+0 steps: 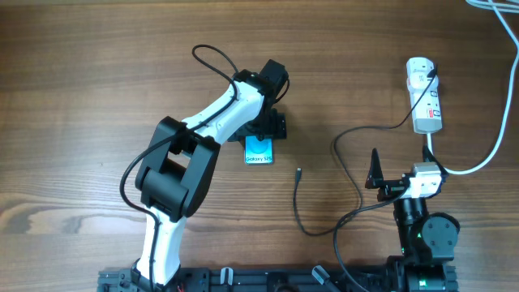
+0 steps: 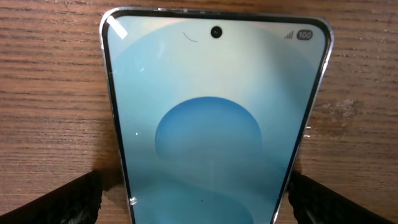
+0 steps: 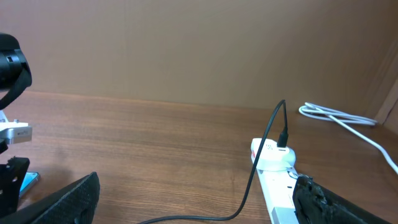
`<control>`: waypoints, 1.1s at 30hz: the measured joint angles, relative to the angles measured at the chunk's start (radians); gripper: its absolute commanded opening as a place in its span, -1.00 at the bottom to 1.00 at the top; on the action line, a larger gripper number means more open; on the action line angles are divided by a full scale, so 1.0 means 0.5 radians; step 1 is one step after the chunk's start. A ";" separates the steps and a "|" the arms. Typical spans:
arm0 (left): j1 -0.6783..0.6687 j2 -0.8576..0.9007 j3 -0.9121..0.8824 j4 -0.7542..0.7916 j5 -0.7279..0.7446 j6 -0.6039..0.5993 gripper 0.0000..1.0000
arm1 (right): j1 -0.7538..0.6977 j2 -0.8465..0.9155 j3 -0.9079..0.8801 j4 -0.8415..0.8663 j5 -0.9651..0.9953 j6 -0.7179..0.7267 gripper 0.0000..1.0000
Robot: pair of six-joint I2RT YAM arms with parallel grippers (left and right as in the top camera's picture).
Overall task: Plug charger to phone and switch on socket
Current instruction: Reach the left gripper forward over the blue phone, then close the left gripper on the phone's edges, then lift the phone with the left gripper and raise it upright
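Phone (image 1: 259, 152) flat on the table (image 1: 81, 81) near centre, screen up, charger not in it.

White strip at the phone's near end. The left gripper (image 1: 266, 128) sits over its far end. In the left wrist view the fingers (image 2: 74, 200) are spread, one on each side of the phone, with a shadowed gap at each edge; can't confirm contact. Charger (image 1: 335, 148): connector tip (image 1: 298, 171) lies loose on the wood right of the phone, apart from it. The cable loops near, then runs far-right to the plug (image 3: 283, 137), seated in the socket's far end. Socket (image 1: 423, 96) is far right, with its white cord (image 1: 486, 158) trailing right. Switch position unreadable. Right gripper (image 3: 196, 183) is near-right, fingers wide apart and holding nothing.
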 measured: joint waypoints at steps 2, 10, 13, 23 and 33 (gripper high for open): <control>0.000 0.000 0.000 0.006 -0.007 0.001 0.75 | 0.000 0.000 0.000 0.000 0.000 0.000 1.00; 0.000 -0.001 0.000 0.022 -0.013 0.008 0.48 | 0.000 0.000 0.000 0.000 0.000 0.000 1.00; 0.000 -0.002 0.000 0.021 -0.011 0.007 0.57 | 0.000 0.000 0.000 0.000 0.000 0.000 1.00; 0.000 -0.002 0.009 -0.144 0.065 0.008 0.47 | 0.000 0.000 0.000 0.000 0.000 0.000 1.00; 0.014 -0.224 0.069 -0.403 0.709 0.049 0.50 | 0.000 0.000 0.000 0.000 0.000 0.000 1.00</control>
